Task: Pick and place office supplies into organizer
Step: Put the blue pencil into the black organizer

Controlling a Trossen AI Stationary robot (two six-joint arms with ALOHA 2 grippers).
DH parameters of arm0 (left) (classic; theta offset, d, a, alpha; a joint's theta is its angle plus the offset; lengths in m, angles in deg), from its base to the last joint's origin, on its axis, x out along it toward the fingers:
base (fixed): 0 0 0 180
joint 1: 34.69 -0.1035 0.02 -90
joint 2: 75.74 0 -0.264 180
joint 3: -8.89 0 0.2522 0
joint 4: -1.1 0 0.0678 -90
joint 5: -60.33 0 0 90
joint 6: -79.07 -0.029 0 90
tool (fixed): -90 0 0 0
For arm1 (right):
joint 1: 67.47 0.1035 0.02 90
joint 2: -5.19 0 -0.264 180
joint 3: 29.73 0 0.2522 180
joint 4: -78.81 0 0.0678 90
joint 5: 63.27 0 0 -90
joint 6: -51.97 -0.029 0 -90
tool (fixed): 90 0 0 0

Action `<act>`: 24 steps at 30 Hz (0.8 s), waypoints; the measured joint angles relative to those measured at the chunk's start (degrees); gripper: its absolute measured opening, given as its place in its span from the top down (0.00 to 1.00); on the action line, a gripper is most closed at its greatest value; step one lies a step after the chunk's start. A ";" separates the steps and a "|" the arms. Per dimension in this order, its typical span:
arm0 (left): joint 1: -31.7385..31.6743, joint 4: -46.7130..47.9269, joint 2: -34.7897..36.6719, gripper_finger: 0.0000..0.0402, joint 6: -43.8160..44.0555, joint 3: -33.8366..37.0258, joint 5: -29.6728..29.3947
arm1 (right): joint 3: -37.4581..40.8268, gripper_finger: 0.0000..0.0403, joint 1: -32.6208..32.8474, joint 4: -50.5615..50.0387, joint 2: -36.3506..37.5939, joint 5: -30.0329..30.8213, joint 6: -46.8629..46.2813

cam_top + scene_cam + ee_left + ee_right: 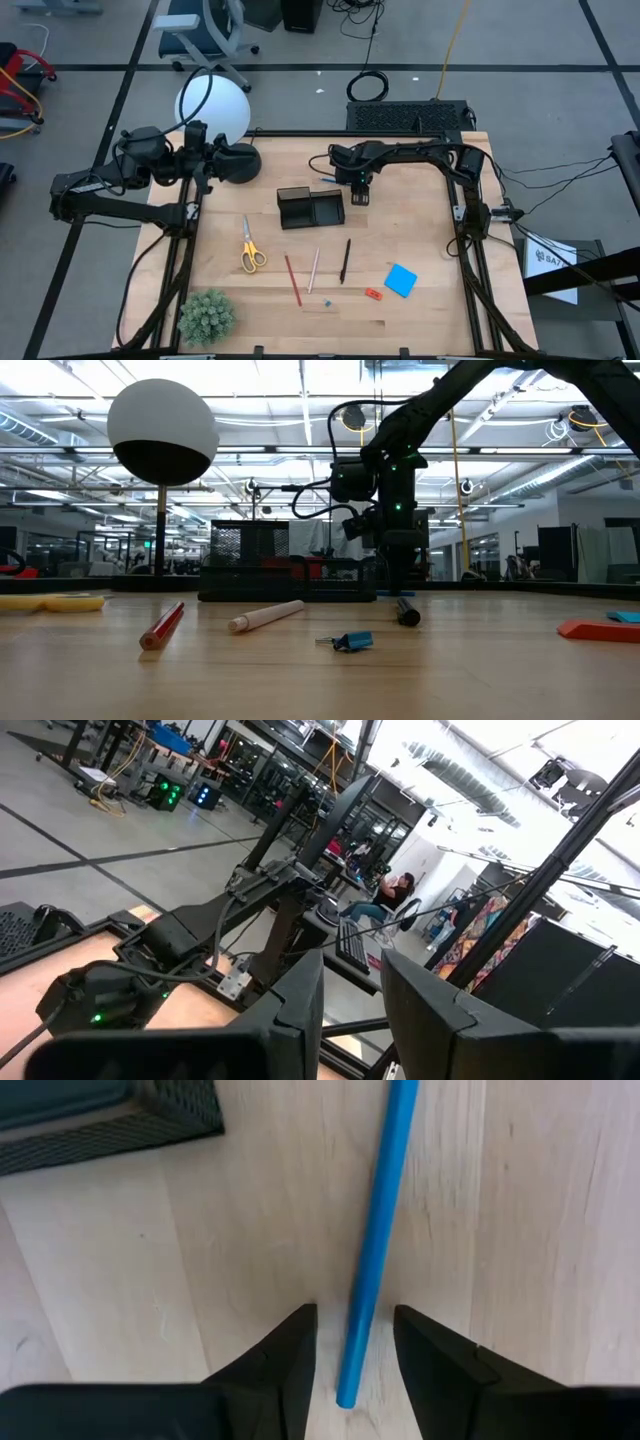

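Wooden table (420,230): right gripper (355,1342), jaws narrowly parted, straddles a blue pen (375,1240) lying lengthwise between them, beside the organizer (310,208).

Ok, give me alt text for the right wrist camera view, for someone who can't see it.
A thin blue pen lies on the light wooden table, one end between the two dark fingers of the right tool, which stand open on either side of it. A corner of the black mesh organizer shows nearby.
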 joint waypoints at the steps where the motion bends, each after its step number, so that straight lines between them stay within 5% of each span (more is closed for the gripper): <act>1: 0.00 0.02 -0.02 0.76 0.02 0.00 0.00 | 0.00 0.68 0.12 0.12 0.00 -0.06 -0.22; 18: 0.02 0.42 -0.02 0.76 0.57 0.00 0.00 | 0.04 0.68 -2.22 0.18 -0.09 -4.51 -0.72; 24: 0.02 0.42 -0.02 0.76 0.57 0.00 0.00 | 0.04 0.75 -2.19 0.16 -0.07 -4.31 -0.70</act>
